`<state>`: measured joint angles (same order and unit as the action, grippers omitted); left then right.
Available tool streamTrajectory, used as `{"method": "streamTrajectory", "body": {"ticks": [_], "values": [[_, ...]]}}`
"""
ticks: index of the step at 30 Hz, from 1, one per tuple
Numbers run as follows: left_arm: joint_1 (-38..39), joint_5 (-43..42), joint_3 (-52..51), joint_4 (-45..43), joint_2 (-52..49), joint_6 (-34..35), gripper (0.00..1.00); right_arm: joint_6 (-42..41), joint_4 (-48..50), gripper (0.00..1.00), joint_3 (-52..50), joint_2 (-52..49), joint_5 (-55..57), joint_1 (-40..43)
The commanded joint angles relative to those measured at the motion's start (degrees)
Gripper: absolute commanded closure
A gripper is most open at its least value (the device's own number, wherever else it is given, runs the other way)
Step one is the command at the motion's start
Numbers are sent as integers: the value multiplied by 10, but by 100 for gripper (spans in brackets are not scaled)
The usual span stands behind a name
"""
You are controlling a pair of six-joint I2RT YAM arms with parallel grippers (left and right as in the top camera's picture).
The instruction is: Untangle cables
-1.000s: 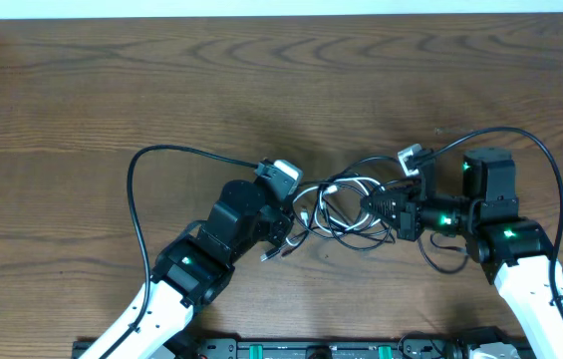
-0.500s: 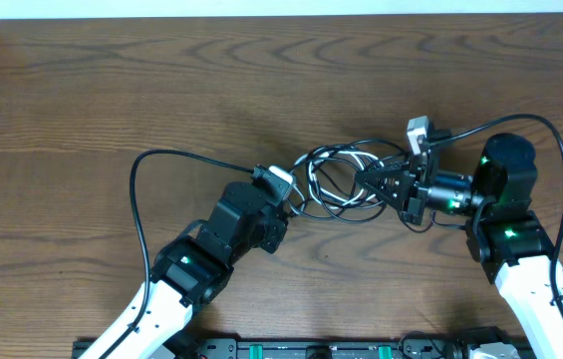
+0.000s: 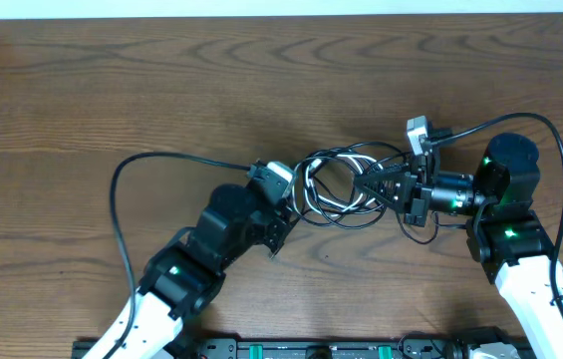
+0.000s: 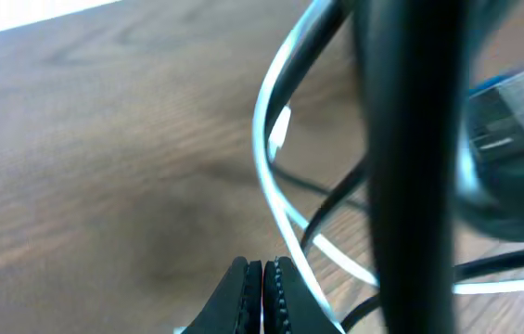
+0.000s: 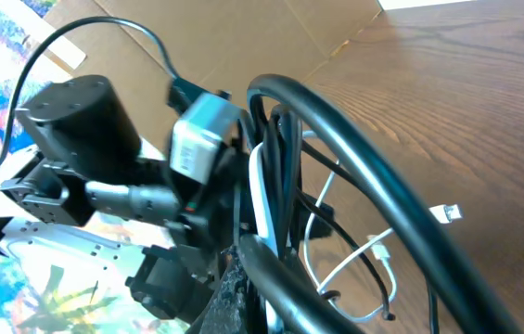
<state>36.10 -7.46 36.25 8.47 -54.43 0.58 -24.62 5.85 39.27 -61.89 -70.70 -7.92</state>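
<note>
The cables [image 3: 341, 184], several black cords and one white, hang as a looped bundle between my two grippers over the table's middle. My left gripper [image 3: 289, 206] is at the bundle's left edge. In the left wrist view it [image 4: 262, 278] is shut, with the white cable [image 4: 263, 121] running down past the right of its tips. My right gripper [image 3: 369, 189] holds the bundle's right side. In the right wrist view it [image 5: 243, 295] is shut on a black cable [image 5: 364, 158], with the white cable [image 5: 260, 186] beside it. A white plug [image 5: 445, 213] dangles free.
The left arm's thick black wire [image 3: 122, 199] arcs out to the left, and the right arm's wire [image 3: 552, 165] arcs to the right. A cardboard box [image 5: 243, 37] stands at the table's far left. A black rail [image 3: 311, 349] lines the near edge.
My left gripper has closed its jaws at the bundle's left side. The right gripper first moved up with the bundle, then held still.
</note>
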Motion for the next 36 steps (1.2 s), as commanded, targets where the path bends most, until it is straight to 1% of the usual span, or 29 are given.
{"method": "streamTrajectory", "body": {"ticks": [1, 7, 13, 16, 20, 22, 25, 31, 33, 36], "values": [[-1, -26, 10, -2, 46, -10, 92, -6, -1, 99, 8, 2, -12, 1], [-1, -26, 10, 33, 108, -9, 92, -6, -16, 99, 8, 2, 23, 1], [-2, -26, 10, 47, 158, -10, 92, 2, -20, 99, 8, 2, 21, 1], [-2, -26, 10, 43, 173, -34, 92, 49, -22, 99, 8, 2, -17, 1], [-1, -38, 10, 40, 176, -35, 92, 142, -24, 99, 8, 1, -110, 0], [-1, -74, 10, 28, 176, -35, 92, 177, -25, 99, 7, 1, -139, 0], [-1, -127, 10, -3, 176, -35, 92, 183, -25, 99, 7, 1, -146, 0], [-1, -131, 10, -51, 176, -35, 92, 184, -45, 99, 7, 1, -151, 0], [-1, -132, 10, -56, 175, -35, 92, 183, -49, 99, 7, 1, -155, 0], [-1, -154, 10, -56, 174, -35, 92, 194, -49, 99, 7, 1, -180, -4]]}}
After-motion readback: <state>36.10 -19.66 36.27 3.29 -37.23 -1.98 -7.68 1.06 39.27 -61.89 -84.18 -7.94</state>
